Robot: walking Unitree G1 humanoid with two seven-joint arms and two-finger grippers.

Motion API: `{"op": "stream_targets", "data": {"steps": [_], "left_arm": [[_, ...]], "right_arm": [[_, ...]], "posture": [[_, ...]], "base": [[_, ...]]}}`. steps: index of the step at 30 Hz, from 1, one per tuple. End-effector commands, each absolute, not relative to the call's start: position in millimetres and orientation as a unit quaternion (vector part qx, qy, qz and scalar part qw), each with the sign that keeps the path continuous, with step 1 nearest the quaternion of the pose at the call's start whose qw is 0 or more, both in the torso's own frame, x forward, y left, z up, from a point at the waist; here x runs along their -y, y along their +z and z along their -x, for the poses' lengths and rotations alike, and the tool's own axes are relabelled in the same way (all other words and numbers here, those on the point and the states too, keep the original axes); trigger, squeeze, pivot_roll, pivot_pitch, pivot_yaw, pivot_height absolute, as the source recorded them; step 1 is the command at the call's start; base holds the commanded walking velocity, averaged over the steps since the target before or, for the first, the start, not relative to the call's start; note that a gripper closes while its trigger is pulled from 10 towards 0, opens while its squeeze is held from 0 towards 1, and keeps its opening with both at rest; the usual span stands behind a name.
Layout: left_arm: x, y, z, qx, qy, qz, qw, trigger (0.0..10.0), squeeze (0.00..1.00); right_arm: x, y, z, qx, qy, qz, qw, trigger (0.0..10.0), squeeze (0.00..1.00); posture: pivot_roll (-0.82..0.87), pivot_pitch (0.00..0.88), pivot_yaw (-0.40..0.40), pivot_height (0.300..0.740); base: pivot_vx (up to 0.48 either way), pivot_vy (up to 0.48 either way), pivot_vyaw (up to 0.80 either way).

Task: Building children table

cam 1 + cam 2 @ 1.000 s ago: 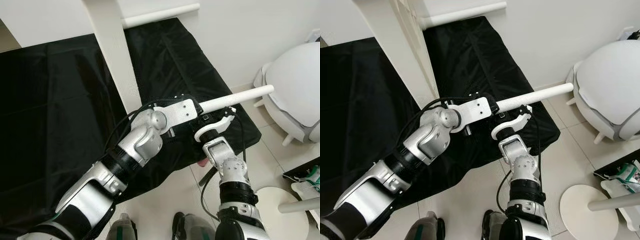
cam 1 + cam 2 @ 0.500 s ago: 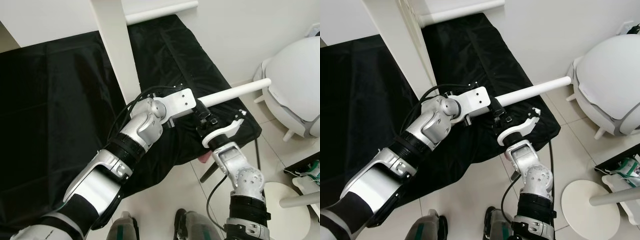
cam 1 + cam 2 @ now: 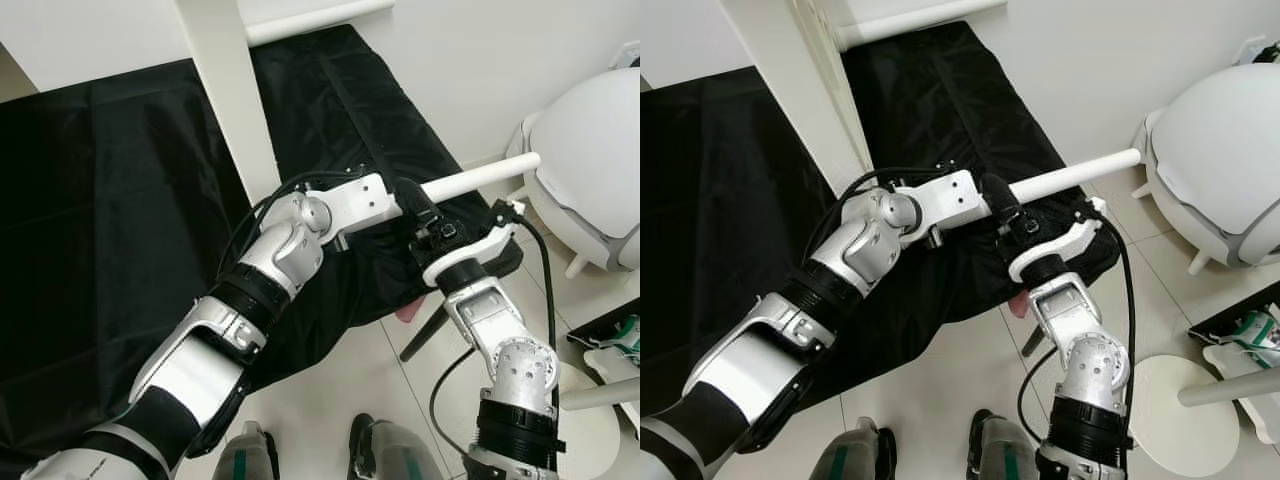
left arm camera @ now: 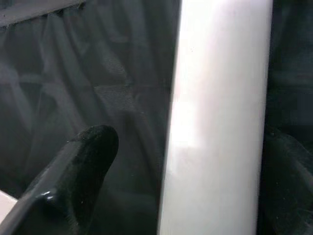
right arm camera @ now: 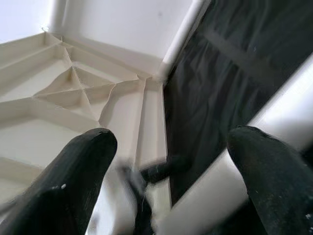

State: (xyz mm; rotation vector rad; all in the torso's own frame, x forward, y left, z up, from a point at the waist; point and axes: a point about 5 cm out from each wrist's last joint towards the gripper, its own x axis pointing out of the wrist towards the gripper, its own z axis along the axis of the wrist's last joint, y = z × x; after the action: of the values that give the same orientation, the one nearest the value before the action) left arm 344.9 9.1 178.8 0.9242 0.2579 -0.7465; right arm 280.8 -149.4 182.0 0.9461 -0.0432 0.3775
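Over the black cloth: my two arms meet at a white table leg (image 3: 478,177), above the cloth-draped surface (image 3: 100,200) that carries the parts.
Table leg: a long white rod, its long axis running from my left gripper out toward my right and slightly away from me; its free end points at the white dome-shaped object (image 3: 590,170) by the wall.
Left gripper (image 4: 176,181): fingers spread on either side of the leg's near end, one black finger (image 4: 83,161) standing apart from the rod; whether the other side touches, I cannot tell.
Right gripper (image 3: 428,222): fingers parted wide and holding nothing, just beside the leg's midsection and above it.
Key relation: the leg lies directly ahead of my right gripper, crossing its opening; my left arm is the nearer one.
Tabletop (image 5: 73,98): white ribbed underside seen from my right wrist, standing upright beyond the leg.
Judgement: the leg looks ready to be steered toward its corner socket.
Also present: round white stool part (image 3: 1170,400) on the tiled floor.
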Motion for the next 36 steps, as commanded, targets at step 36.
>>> {"op": "stream_targets", "data": {"steps": [36], "left_arm": [[-29, 224, -247, 0.094, -0.492, -0.074, 0.862, 10.0, 0.00]], "right_arm": [[158, 187, -325, 0.111, 0.080, -0.166, 0.977, 10.0, 0.00]], "posture": [[-0.02, 0.113, 0.021, 0.740]], "base": [[0.000, 0.000, 0.00]]}}
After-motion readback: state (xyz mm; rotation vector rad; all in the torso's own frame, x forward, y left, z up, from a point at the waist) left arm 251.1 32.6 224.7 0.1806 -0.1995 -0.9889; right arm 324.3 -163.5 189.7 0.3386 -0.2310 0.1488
